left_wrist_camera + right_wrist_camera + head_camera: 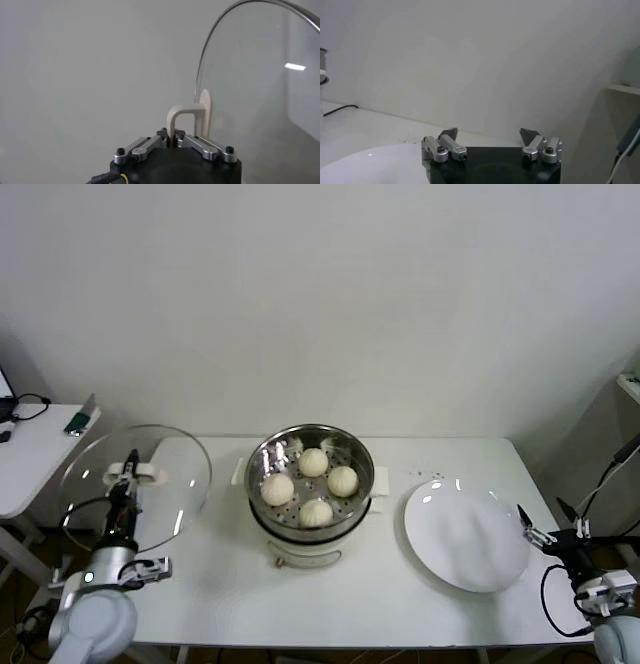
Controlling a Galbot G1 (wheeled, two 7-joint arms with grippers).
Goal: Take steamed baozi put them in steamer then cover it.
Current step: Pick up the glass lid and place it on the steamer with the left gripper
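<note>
Several cream-white baozi (313, 462) lie on the perforated tray of the shiny steamer (262, 460) at the table's middle. The steamer stands uncovered. The clear glass cover (170, 474) hangs tilted on edge above the table's left end, left of the steamer. My left gripper (126, 476) is shut on its white bar handle (183, 116); the glass (260, 75) fills one side of the left wrist view. My right gripper (533, 529) stands open at the right edge of the white plate (465, 534), with nothing between its fingers (449, 136).
The white plate (365, 165) lies flat right of the steamer. A small side table (30, 454) with a cable and a green item stands at the far left. A few crumbs dot the table behind the plate.
</note>
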